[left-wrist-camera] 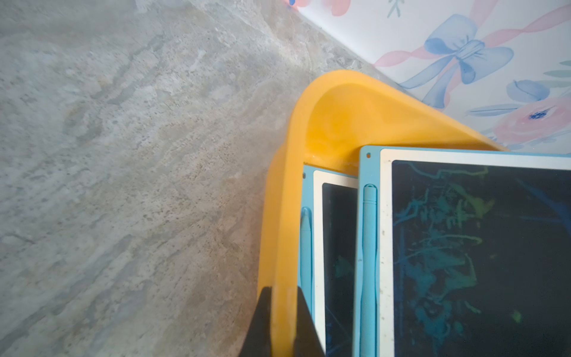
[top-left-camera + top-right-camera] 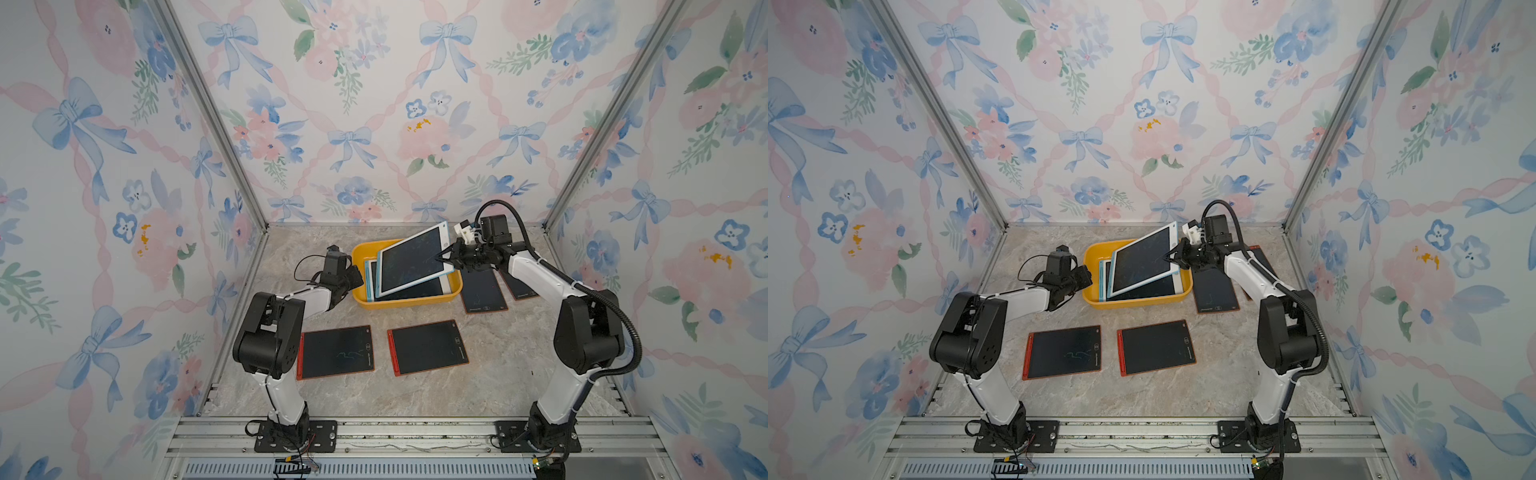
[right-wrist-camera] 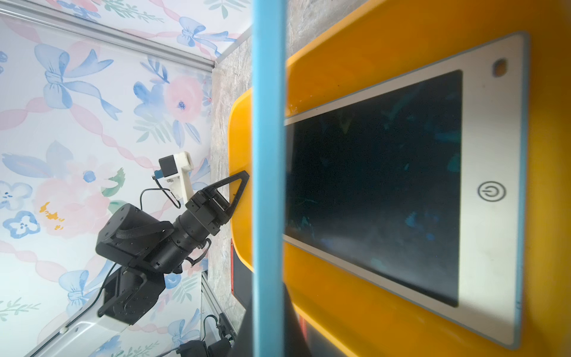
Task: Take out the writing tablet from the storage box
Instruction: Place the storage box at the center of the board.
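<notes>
Grip: right tool [image 2: 440,258] clamped on edge of tilted blue-framed writing tablet [image 2: 409,262]; left tool [image 1: 284,321] pinches rim of yellow-orange plastic storage box [image 2: 360,253]. Lift until low corner clears rim, box held down.

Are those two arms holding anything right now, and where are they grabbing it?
The right gripper pinches the top blue-framed tablet by its raised edge. The left gripper clamps the yellow box by its side rim.
</notes>
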